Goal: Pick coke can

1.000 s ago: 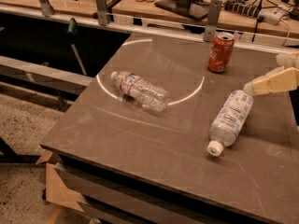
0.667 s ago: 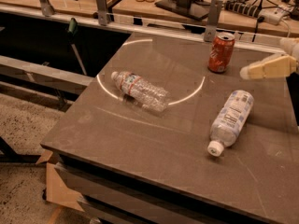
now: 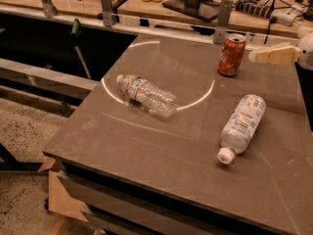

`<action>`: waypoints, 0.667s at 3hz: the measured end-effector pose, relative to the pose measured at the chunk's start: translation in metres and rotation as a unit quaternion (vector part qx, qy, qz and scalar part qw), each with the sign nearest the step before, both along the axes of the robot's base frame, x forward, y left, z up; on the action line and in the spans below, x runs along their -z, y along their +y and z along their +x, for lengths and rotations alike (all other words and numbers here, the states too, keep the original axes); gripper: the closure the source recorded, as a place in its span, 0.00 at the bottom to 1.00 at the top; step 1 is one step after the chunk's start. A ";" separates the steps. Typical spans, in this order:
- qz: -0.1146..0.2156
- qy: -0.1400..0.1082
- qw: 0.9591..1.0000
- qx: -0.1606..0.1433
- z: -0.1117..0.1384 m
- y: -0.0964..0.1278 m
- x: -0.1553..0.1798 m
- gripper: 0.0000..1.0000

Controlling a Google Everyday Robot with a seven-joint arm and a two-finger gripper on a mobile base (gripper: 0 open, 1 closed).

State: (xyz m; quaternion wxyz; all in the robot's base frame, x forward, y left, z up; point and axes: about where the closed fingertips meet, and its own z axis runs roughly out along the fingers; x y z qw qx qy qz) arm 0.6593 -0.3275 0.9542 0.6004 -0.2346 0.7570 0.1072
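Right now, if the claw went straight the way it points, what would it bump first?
Probably the soda can. The claw, at the picture's right edge, points left at the upright can, with nothing between them. Depth is unclear, so it might pass just beside it.

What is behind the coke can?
Behind the coke can stands a metal bracket at the table edge; the tabletop just behind it is hidden. The gripper hovers to the can's right.
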 end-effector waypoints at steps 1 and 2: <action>0.017 0.003 1.000 -0.011 0.028 0.002 0.017 0.00; 0.018 0.023 0.999 -0.036 0.051 0.015 0.034 0.00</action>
